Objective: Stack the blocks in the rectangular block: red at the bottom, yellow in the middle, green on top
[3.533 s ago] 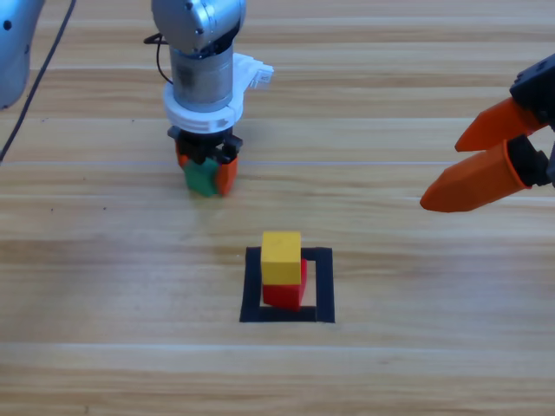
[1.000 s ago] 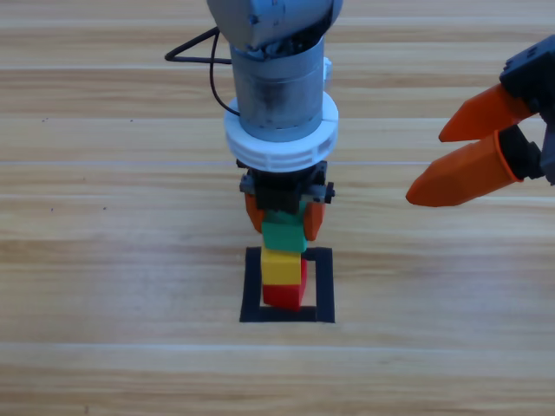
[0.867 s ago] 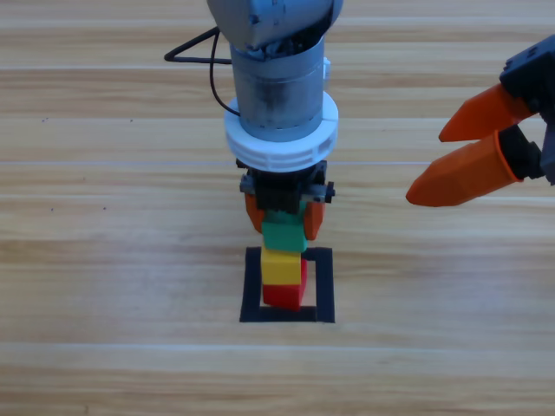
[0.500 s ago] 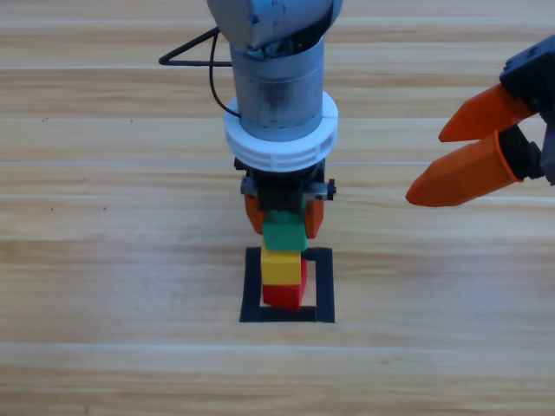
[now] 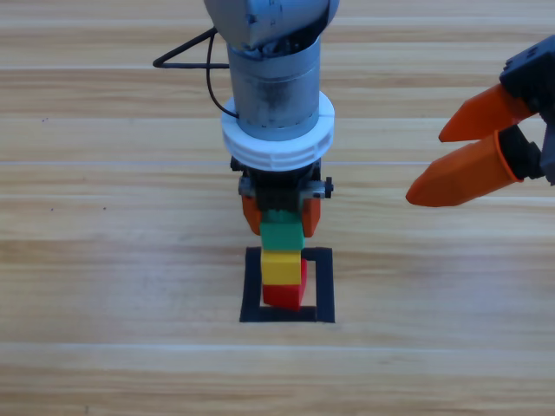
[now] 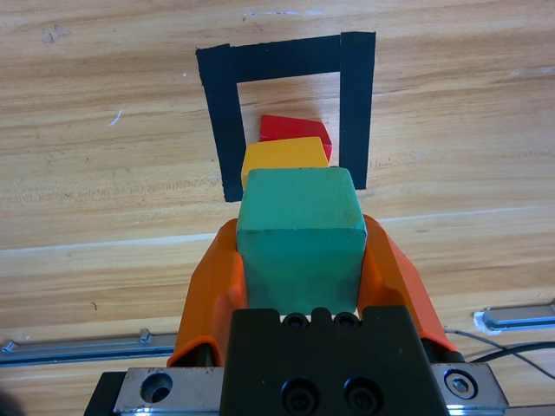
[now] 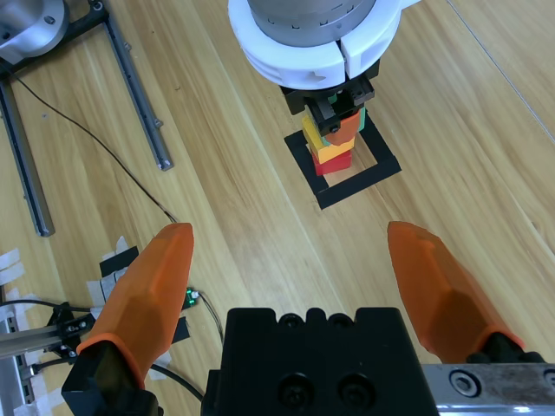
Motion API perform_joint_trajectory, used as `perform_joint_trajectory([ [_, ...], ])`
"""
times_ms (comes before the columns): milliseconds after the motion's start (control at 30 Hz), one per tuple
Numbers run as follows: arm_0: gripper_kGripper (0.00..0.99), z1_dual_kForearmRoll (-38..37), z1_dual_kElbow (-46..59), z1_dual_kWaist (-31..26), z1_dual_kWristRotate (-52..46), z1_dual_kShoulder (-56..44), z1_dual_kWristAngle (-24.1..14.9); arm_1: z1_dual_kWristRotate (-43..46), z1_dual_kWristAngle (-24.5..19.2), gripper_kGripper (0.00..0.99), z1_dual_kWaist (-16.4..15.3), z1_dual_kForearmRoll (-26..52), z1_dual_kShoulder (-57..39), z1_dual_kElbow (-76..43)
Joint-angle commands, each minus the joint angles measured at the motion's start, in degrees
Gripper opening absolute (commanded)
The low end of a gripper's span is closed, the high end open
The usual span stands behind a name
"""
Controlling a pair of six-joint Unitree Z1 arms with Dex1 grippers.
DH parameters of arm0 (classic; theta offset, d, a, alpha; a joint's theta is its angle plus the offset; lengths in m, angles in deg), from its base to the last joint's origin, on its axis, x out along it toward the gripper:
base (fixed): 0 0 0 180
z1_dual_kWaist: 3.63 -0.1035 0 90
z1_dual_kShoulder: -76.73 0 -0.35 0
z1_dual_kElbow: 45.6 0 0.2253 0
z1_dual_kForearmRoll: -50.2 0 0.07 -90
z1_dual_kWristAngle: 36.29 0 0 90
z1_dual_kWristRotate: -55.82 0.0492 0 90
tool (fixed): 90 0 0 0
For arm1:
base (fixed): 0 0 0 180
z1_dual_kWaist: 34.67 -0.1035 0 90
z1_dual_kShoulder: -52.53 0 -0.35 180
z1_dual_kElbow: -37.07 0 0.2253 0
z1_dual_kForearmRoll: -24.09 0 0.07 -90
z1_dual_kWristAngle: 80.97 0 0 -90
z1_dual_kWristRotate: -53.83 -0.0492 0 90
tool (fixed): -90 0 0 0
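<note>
Left gripper (image 5: pixel 282 217) is right over the stack, jaws pinching the green cube (image 5: pixel 282 236) from both sides. Below it the yellow cube (image 5: pixel 282 266) sits on the red cube (image 5: pixel 284 295), both inside the black tape rectangle (image 5: pixel 324 286), which lies toward the counter's near edge, about midway across. From above, green looks to be resting on yellow or just shy of it; I can't tell whether the faces actually touch. The left wrist view shows green lined up over yellow, with yellow's edge and a sliver of red peeking out beyond it.

This is the last step: green going on top. The next move calls for a short settle if there's any gap, then spreading the jaws evenly so neither side drags the cube, and lifting straight up clear of the tower.

Right gripper (image 5: pixel 473 152) waits by the counter's right edge, jaws spread wide, holding nothing.
</note>
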Motion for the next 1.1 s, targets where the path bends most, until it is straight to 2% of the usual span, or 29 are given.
perform_joint_trajectory([
  [33,0.000,0.2,1.3,-1.0,0.2,2.2,-0.2,0.3,0.4,0.990,-1.5,0.2,-1.0,-0.9],
  [1100,0.000,0.1,1.1,-0.2,-0.5,1.5,-0.6,0.4,0.4,0.990,-1.5,0.2,-1.6,-1.2],
])
